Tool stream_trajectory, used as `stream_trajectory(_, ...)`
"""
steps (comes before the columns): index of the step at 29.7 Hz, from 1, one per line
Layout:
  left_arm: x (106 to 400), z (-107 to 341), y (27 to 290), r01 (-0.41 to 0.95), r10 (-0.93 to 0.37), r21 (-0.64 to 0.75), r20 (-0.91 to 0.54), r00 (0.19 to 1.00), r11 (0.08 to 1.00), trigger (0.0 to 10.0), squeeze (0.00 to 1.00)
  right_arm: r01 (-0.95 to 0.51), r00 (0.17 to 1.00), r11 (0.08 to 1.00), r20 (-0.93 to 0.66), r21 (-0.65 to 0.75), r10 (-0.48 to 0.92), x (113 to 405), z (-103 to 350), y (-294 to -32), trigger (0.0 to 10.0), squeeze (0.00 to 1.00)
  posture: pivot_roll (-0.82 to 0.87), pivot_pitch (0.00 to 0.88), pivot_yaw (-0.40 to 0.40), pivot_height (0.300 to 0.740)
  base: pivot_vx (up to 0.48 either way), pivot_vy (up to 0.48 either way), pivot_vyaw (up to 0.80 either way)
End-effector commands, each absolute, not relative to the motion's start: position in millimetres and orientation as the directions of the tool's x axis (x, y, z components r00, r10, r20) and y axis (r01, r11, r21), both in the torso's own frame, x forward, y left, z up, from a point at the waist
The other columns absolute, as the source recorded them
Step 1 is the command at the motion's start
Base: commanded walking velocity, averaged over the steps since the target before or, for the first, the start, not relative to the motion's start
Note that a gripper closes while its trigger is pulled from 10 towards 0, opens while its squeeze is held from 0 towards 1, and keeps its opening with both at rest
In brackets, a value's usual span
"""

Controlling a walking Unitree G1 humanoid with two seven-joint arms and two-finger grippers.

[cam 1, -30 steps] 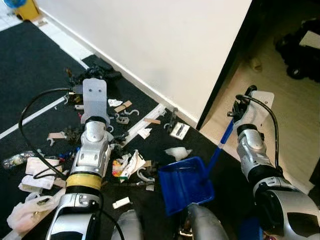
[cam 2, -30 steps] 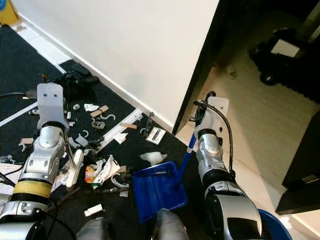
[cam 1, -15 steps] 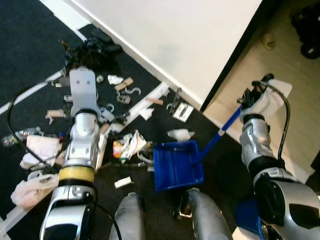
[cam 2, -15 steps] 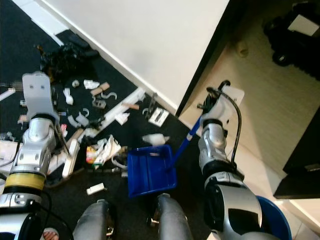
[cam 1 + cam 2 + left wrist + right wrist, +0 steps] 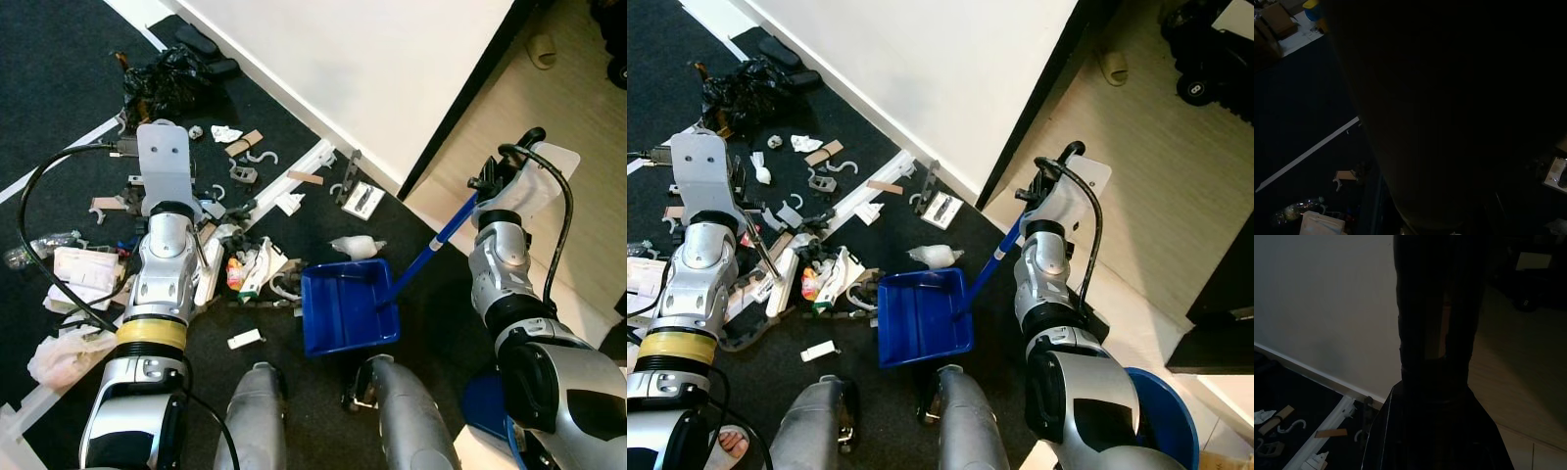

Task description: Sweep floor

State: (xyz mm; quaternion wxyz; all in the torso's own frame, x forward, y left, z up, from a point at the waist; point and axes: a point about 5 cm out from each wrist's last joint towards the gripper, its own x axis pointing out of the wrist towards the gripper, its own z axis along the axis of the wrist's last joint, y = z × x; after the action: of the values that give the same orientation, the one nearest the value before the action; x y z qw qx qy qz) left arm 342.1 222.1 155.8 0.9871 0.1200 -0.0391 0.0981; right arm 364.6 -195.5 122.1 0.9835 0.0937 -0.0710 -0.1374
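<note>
Left eye view, landmark: blue dustpan (image 5: pixel 345 311) is seen flat on the dark carpet (image 5: pixel 59 88).
Handle axis: blue handle (image 5: pixel 431 253) is slanted up from the pan to the right pincer (image 5: pixel 498 181); its grip cannot be told.
Litter: debris pile (image 5: pixel 245 279) is just left of the pan mouth; white wad (image 5: pixel 356 247) lies just beyond it.
Brush: white brush (image 5: pixel 779 284) is judged to be held by the left pincer (image 5: pixel 749 250), the nearer arm; closure cannot be told.
Obstruction: white rail (image 5: pixel 284 191) lies beyond the pile.
</note>
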Motion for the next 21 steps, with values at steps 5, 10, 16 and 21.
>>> stream_trajectory(5, 342, 158, 208, -0.150, 0.121, 0.230, 0.136, 0.983, 0.961, 10.0, 0.00, 0.254, 0.944, 0.945, 0.157, 0.208, -0.289, 355, 112, -177, 10.0, 0.00, 0.16, 0.347, -0.049, 0.740, 0.000, 0.000, 0.00)
stream_trajectory(10, 341, 155, 204, -0.134, 0.105, 0.244, 0.129, 0.986, 0.960, 10.0, 0.00, 0.229, 0.960, 0.966, 0.134, 0.120, -0.244, 350, 101, -168, 10.0, 0.00, 0.15, 0.352, -0.048, 0.740, 0.000, 0.000, 0.00)
stream_trajectory(16, 340, 151, 199, -0.123, 0.097, 0.245, 0.116, 0.989, 0.962, 10.0, 0.00, 0.293, 0.956, 0.956, -0.016, 0.018, -0.292, 336, 69, -172, 10.0, 0.00, 0.15, 0.345, -0.049, 0.740, 0.000, 0.000, 0.00)
stream_trajectory(21, 340, 150, 197, -0.118, 0.092, 0.242, 0.113, 0.989, 0.963, 10.0, 0.00, 0.281, 0.960, 0.960, -0.005, 0.006, -0.281, 328, 62, -171, 10.0, 0.00, 0.15, 0.346, -0.049, 0.740, 0.000, 0.000, 0.00)
